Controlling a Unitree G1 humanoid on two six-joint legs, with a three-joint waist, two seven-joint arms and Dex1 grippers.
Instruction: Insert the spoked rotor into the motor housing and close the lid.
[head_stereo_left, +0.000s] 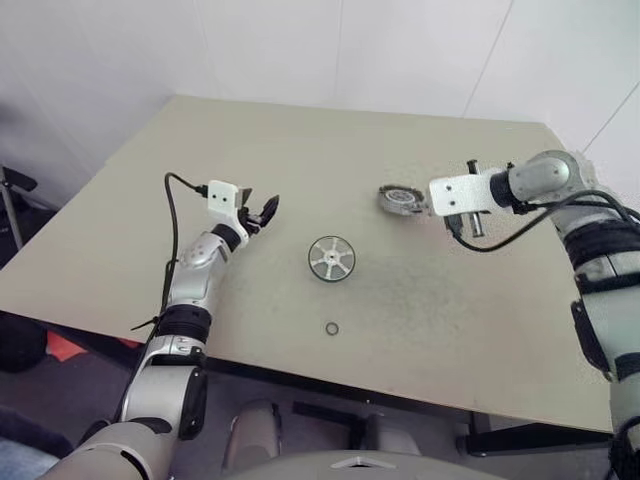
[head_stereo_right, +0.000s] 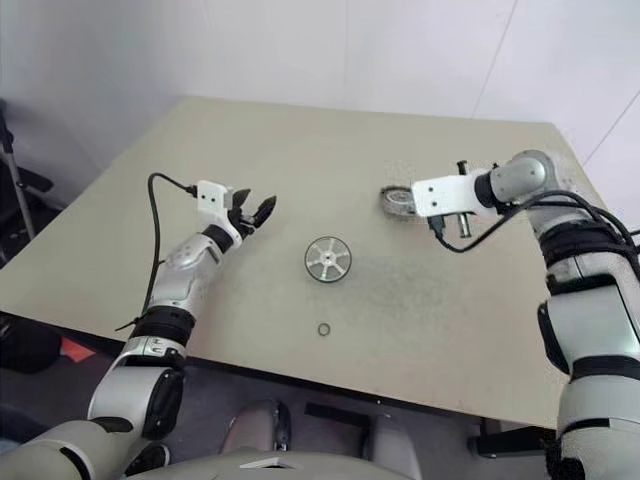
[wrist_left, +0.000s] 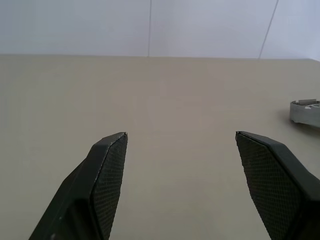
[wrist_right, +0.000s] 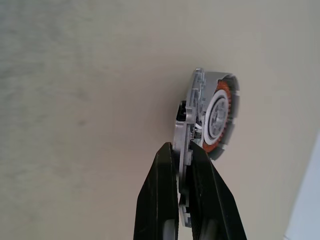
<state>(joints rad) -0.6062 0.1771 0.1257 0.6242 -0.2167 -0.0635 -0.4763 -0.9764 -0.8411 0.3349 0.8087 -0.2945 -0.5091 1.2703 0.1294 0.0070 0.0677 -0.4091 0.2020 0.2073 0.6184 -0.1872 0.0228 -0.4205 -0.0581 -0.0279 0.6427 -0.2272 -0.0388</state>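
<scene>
Motor housing (wrist_right: 212, 115) pinched by its edge in right gripper (wrist_right: 184, 150), held above table (head_stereo_left: 300, 170). Left gripper (wrist_left: 180, 145) jaws wide apart, nothing between; spoked rotor (head_stereo_left: 331, 258) lies flat mid-table w/ small ring (head_stereo_left: 331, 328) nearby.

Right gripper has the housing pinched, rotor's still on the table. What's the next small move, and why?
Probably set the motor housing flat near the spoked rotor: the right gripper pinches its edge, tilting it, while the open left gripper hovers empty beside the rotor.

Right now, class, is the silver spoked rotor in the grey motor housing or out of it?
Out. The silver spoked rotor lies alone mid-table, apart from the grey motor housing, which the right gripper is shut on.
</scene>
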